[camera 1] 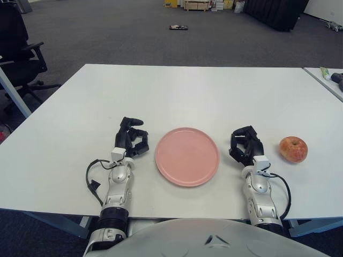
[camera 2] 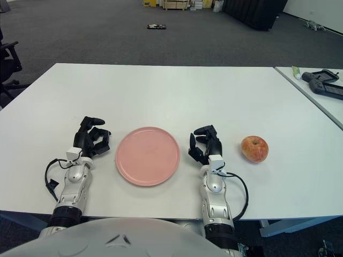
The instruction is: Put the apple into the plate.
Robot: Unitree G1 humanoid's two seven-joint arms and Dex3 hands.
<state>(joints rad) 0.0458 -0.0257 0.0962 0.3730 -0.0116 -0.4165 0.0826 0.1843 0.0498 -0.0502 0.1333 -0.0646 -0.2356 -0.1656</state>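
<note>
Left eye view: white table (camera 1: 187,91), pink plate (camera 1: 187,156) sitting flat near the front edge, roughly centred between the two arms. Plate has nothing on it.

Apple (camera 1: 293,149) is on the table at 3 o'clock from the plate, well apart from it, upright with the stem dimple up. Red-yellow skin. Not touched by anything.

Right hand (camera 1: 245,145) shows between plate and apple, at 9 o'clock from the apple, near it with a clear gap. Fingers (camera 1: 250,134) loosely curled, holding nothing.

Left hand (camera 1: 131,138) is at 9 o'clock from the plate, just beside its rim without touching. Fingers likewise half curled, relaxed, nothing in them. Black cable (camera 1: 94,176) loops off the left forearm; a similar one hangs off the right.

Second table (camera 2: 316,91) at 2 o'clock, separate from the main one, with a black handheld device (camera 2: 324,84) on it. Office chair (camera 1: 19,53) at 10 o'clock on the grey carpet.
</note>
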